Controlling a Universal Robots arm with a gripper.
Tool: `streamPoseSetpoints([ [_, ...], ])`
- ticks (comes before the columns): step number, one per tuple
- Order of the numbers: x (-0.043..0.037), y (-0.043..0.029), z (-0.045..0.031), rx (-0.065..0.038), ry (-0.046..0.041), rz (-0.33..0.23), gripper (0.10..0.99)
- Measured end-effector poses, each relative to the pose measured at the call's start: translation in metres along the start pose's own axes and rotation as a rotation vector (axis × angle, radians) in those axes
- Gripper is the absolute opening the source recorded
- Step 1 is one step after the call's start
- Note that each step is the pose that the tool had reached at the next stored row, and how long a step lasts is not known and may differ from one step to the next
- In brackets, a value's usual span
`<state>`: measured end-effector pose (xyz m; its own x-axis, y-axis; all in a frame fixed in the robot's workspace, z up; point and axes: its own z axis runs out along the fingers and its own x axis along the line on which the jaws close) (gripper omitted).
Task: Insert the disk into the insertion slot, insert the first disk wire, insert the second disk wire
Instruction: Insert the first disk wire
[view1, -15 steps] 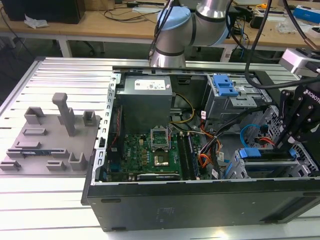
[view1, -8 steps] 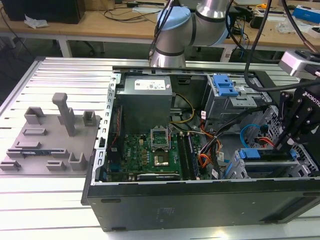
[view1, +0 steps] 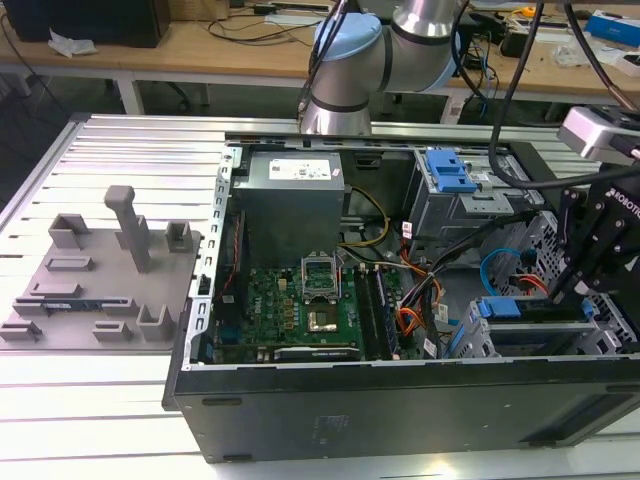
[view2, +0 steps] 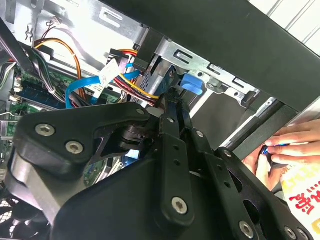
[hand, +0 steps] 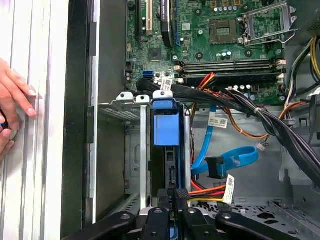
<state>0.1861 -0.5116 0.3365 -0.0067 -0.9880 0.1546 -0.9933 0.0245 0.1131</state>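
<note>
1. At the exterior view's left, a grey fixture tray (view1: 100, 270) sits on the ribbed table (view1: 150, 150), just beside the open computer case (view1: 400, 410).
2. Centre frame, the motherboard (view1: 290, 300) lies exposed below the robot arm (view1: 370, 60).
3. Lower right of the exterior view, the disk (view1: 535, 308) stands on edge inside the insertion slot (view1: 478, 345).
4. In the first wrist view, the gripper (hand: 174, 194) has its fingers drawn together. Its tips are at the disk's near end; contact cannot be told.
5. A blue ribbon cable (hand: 225, 160) lies loose beside the slot, its connector free of the disk.
6. A person's hand (hand: 12, 110) rests on the table outside the case.
</note>
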Motion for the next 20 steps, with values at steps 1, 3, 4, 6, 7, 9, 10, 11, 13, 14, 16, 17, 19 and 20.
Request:
streamPoseSetpoints([
  [1,0.0002,0.0000,0.0005,0.000,0.0002,0.000,0.165],
  [3,0.0000,0.0000,0.0019,0.000,0.0006,0.000,0.165],
  [4,0.0000,0.0000,0.0021,0.000,0.0006,0.000,0.165],
  [6,0.0009,0.0012,-0.0033,0.000,-0.0015,0.000,0.235],
  [7,0.0017,0.0018,-0.0085,0.000,0.0009,0.000,0.235],
  [9,0.0034,0.0031,-0.0195,0.000,0.0024,0.000,0.302],
  [10,0.0045,0.0039,-0.0268,0.000,0.0029,0.000,0.302],
  [11,0.0056,0.0047,-0.0337,0.000,0.0031,0.000,0.302],
  [13,0.0076,0.0062,-0.0468,0.000,0.0030,0.000,0.302],
  [14,0.0081,0.0065,-0.0494,0.001,0.0031,0.000,0.302],
  [16,0.0088,0.0072,-0.0551,0.003,0.0031,0.000,0.302],
  [17,0.0086,0.0073,-0.0550,0.003,0.0031,0.000,0.302],
  [19,0.0086,0.0074,-0.0553,0.003,0.0039,0.000,0.302],
  [20,0.0085,0.0074,-0.0552,0.003,0.0038,0.000,0.302],
])
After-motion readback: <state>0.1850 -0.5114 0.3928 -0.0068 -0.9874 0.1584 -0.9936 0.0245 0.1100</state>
